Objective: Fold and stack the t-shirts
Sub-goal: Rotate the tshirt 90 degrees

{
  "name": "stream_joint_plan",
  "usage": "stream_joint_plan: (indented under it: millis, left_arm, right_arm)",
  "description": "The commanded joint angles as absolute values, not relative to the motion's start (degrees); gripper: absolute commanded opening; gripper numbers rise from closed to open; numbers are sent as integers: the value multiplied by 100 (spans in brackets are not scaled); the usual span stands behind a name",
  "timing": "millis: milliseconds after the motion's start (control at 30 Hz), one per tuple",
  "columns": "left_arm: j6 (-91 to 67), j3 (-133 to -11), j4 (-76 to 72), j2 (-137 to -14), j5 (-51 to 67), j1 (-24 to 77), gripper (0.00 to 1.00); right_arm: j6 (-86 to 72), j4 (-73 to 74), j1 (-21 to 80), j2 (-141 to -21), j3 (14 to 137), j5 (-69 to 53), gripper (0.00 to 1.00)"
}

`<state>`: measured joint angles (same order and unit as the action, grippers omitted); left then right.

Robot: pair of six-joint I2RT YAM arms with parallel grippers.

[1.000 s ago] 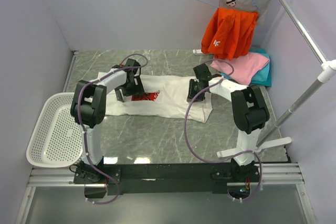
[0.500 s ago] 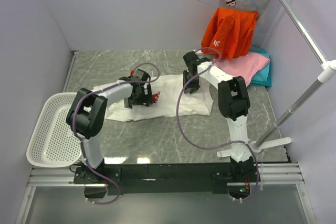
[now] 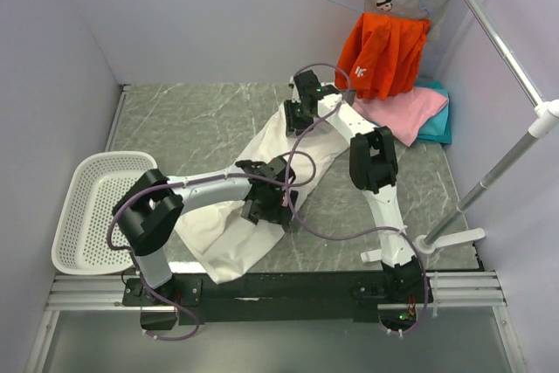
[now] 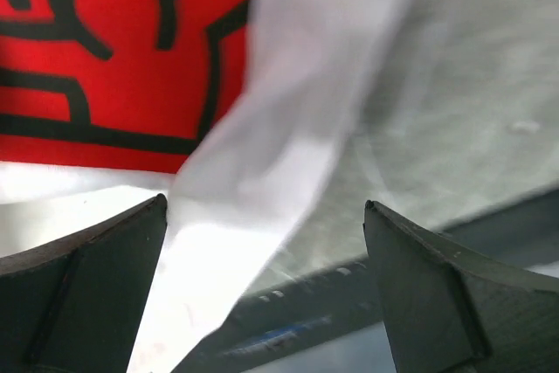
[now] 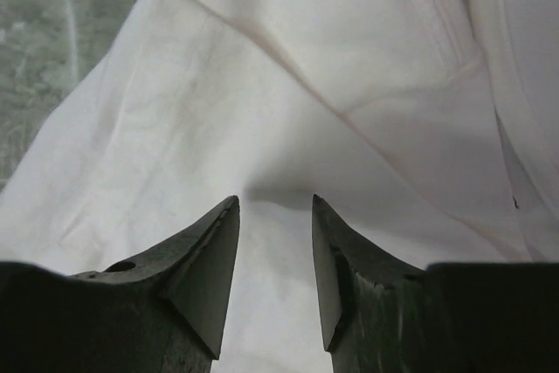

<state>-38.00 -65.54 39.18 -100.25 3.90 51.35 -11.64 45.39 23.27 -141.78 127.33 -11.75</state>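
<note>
The white t-shirt (image 3: 262,150) lies stretched in a diagonal band from the back centre to the front rail, and its near end hangs over the table's edge. My right gripper (image 3: 293,120) is at its far end. In the right wrist view the right gripper (image 5: 274,198) has its fingers narrowly apart with a fold of the white cloth (image 5: 262,85) between them. My left gripper (image 3: 266,214) hovers over the shirt's middle. In the left wrist view the left gripper (image 4: 265,203) stands wide open, with loose cloth (image 4: 262,128) and the red print (image 4: 105,58) before it. Pink (image 3: 406,111) and teal (image 3: 439,124) t-shirts lie stacked at the back right.
A white perforated basket (image 3: 87,216) sits at the left edge. An orange garment (image 3: 383,54) hangs on a hanger at the back right. A slanted rack pole (image 3: 489,181) and its foot stand at the right. The black front rail (image 3: 279,287) borders the table.
My right gripper has moved back and left, dragging the shirt's far end. The left gripper has swung toward the front centre. The shirt has turned from lying crosswise to lying diagonally.
</note>
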Motion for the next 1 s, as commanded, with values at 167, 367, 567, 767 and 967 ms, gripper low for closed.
stream_joint_plan:
  millis: [167, 367, 567, 767, 967]
  left_arm:
    - [-3033, -9438, 4721, -9949, -632, 4835, 99]
    - [-2330, -9993, 3965, -10581, -55, 4035, 99]
    - [-1900, -10554, 3402, -11775, 1096, 3595, 99]
    - [-1565, -11697, 3366, -13095, 1669, 3595, 100]
    - [-1599, -12593, 3567, -13912, 2153, 3384, 99]
  right_arm:
    - [-711, 2680, 2347, -10953, 10619, 814, 47]
    - [-1484, 3111, 2347, -9494, 9161, 1767, 47]
    - [-2451, 2822, 2390, -7693, 7183, 1408, 47]
    - [-2663, 2566, 2584, -6531, 5977, 722, 49]
    - [-2365, 2025, 2689, -6688, 5302, -1190, 50]
